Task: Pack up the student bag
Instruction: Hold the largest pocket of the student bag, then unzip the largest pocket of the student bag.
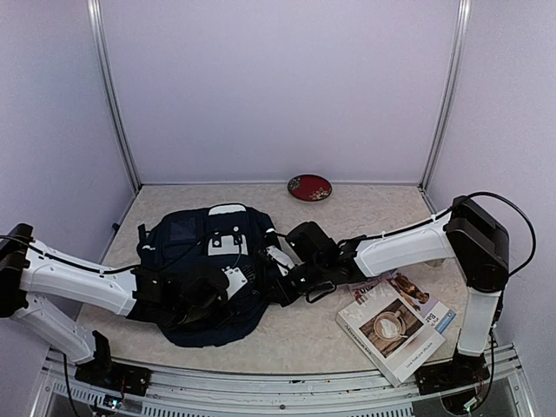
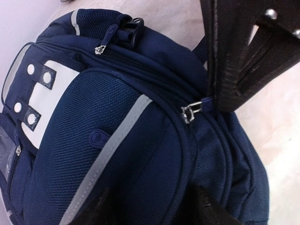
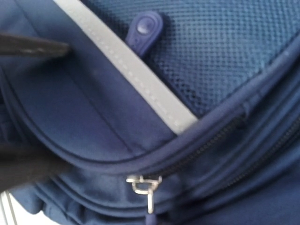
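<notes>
Both arms reach in low toward the middle and end up close together, left gripper [image 2: 152,212] with its fingers [image 2: 208,208] spread apart, right gripper [image 2: 213,101] clamped tight.

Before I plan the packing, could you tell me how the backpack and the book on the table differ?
The backpack is navy, soft and bulging; the book is flat, its pale cover showing a coffee cup. The backpack is much larger than the book. The backpack lies left of centre, the book at the near right. Both rest on the table.
</notes>
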{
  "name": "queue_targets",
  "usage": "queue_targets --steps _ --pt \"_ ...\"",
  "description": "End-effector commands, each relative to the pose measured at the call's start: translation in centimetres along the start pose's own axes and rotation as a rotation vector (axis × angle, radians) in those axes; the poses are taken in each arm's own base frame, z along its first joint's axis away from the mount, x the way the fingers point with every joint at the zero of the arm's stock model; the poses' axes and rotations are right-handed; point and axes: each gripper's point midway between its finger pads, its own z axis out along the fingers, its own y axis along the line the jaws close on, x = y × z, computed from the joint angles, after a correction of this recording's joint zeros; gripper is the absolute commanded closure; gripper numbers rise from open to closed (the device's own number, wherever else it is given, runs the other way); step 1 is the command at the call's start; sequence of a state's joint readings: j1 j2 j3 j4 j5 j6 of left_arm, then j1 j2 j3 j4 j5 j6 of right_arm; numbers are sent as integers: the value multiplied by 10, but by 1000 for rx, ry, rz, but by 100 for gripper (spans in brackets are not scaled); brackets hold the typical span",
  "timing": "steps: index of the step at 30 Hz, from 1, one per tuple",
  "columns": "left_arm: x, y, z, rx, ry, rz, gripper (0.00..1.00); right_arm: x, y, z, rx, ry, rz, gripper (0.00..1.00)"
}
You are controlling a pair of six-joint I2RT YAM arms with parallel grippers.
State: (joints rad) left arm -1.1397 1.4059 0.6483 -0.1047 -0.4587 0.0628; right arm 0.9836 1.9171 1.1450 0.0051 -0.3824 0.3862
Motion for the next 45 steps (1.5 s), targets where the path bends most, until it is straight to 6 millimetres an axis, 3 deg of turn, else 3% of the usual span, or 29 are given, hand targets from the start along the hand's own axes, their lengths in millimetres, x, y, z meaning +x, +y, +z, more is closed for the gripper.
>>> queue_targets --steps 1,6,10,16,19,22,26,28,30,32,37,41,45 --pt "1 16 7 -127 40 49 57 -9 1 -10 -13 -29 -9 100" --pt "7 9 12 -126 64 86 99 -15 -12 -17 29 -42 0 100" --pt "0 0 4 -95 29 98 100 -30 -38 -24 107 -68 20 100" --pt "-12 -16 -19 -32 -84 149 100 -71 -87 -36 296 -115 -11 100" --pt "-16 -27 -29 12 -128 171 100 -92 -98 -36 340 -134 -38 100" --pt "-17 -38 -34 55 -153 199 100 -100 -107 -26 353 -128 -47 100" --pt "-21 -37 -39 21 -166 205 100 -105 -102 -17 308 -121 -67 100" --pt "-19 -34 -40 10 -155 190 100 -107 -86 -19 233 -136 -118 97" --pt "-17 -34 -41 17 -149 181 100 -110 -69 -28 158 -151 -174 72" --pt "-15 -37 -41 34 -144 176 100 -112 -63 -41 151 -162 -213 64" --pt "-14 -42 -42 64 -141 180 100 -116 -61 -71 96 -188 -251 64" --pt "-13 -43 -42 63 -135 186 100 -103 -66 -57 68 -86 -263 70" --pt "-12 -44 -41 71 -130 182 100 -86 -68 -39 27 -18 -260 66"
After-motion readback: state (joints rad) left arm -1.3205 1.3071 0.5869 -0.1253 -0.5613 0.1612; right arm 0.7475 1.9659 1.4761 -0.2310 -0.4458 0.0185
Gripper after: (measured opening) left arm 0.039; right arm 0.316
